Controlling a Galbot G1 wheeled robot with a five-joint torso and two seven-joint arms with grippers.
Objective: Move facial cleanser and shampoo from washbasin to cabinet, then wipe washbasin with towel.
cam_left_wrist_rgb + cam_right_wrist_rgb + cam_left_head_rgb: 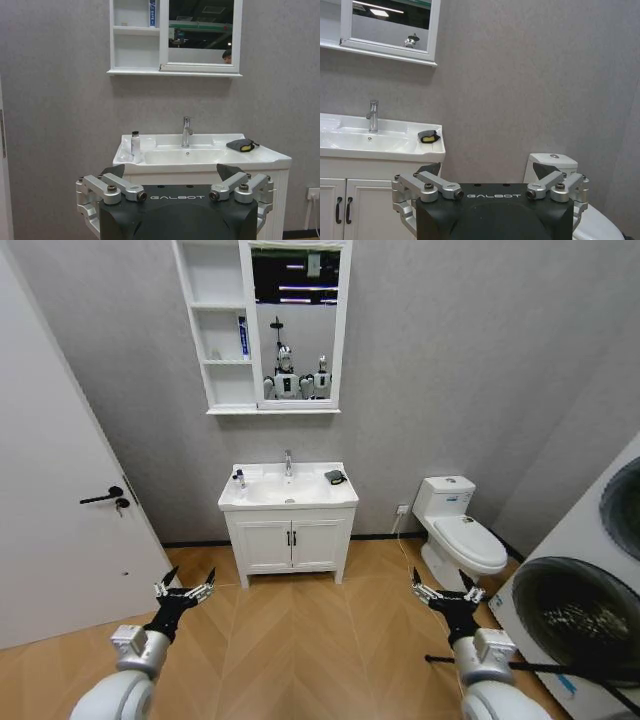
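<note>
The white washbasin [262,503] stands against the far wall, with a chrome tap [288,462]. On its left rim is a small pale bottle with a dark cap [239,478] [135,144], seemingly the shampoo. The dark folded towel [335,477] [240,145] [429,136] lies on the right rim. Above hangs the cabinet [225,380], and a blue and white tube [243,337] [152,11], seemingly the facial cleanser, stands on its middle shelf. My left gripper [185,586] [171,172] and right gripper [441,590] [487,170] are both open and empty, well above the floor, far short of the washbasin.
A white door [60,510] with a black handle is on the left. A toilet [462,532] stands right of the two-door vanity [290,545], and a washing machine [585,610] fills the right edge. Open wooden floor [300,640] lies between me and the vanity.
</note>
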